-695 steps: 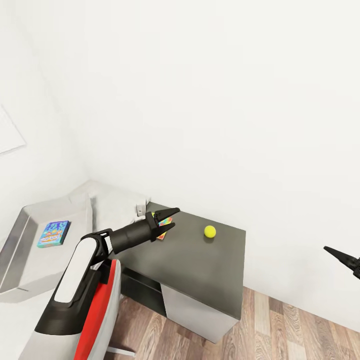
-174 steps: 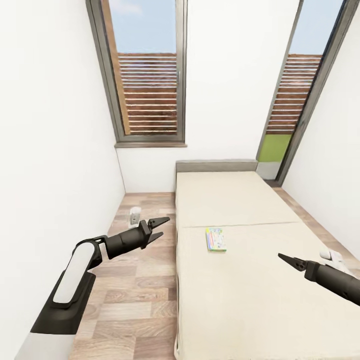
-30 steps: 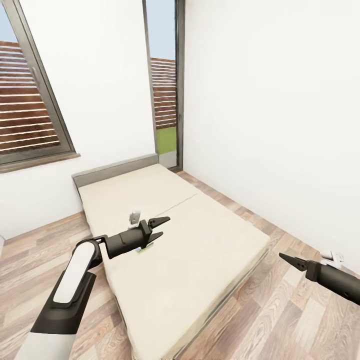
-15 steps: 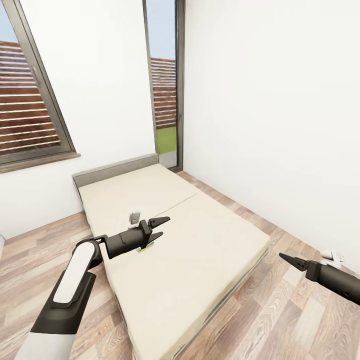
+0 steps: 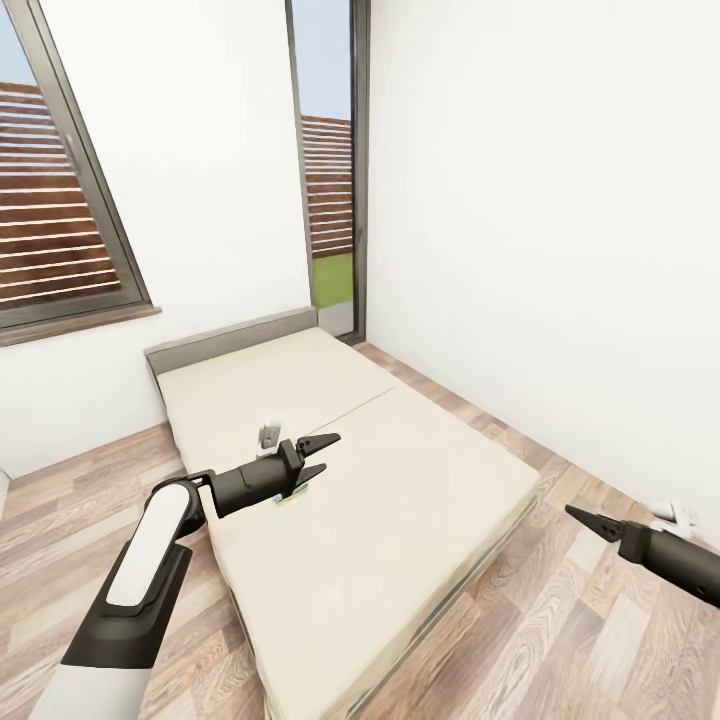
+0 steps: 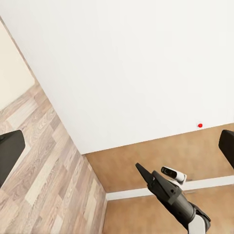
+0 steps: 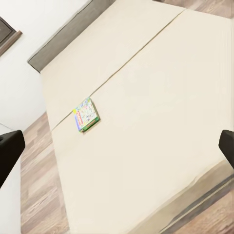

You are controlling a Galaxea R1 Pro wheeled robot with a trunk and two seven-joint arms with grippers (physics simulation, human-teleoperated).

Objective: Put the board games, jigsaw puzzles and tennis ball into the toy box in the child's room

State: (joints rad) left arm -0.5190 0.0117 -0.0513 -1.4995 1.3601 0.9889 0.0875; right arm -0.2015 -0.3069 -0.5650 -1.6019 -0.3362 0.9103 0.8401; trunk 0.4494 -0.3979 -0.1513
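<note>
Room: white walls, wood-plank floor (image 5: 90, 500), a window with brown slats (image 5: 50, 230) at the head view's left and a narrow glazed opening (image 5: 330, 200) showing grass beyond. The framing matches the picture half a second back, so your base and head have not turned since then.

Bed (image 5: 400, 520): cream mattress with a grey headboard, lying diagonally across the head view, with floor showing along both of its long sides.

Board game (image 7: 86, 115): one flat white-green box with a colourful printed top, lying flat on the mattress beside the seam line, well clear of the edges. In the head view your left arm hides all but a sliver of it (image 5: 287, 500).

Left pincer (image 5: 327, 452): held out above the mattress, its two dark fingers parted, nothing between them. Its place is unchanged from half a second ago.

Right pincer (image 5: 578, 515): low at the head view's right, above the floor off the bed's corner. It sits a little lower and further right than half a second ago. Here and in the left wrist view (image 6: 141, 170) it narrows to a single point, but its own wrist view shows it open and empty.
</note>
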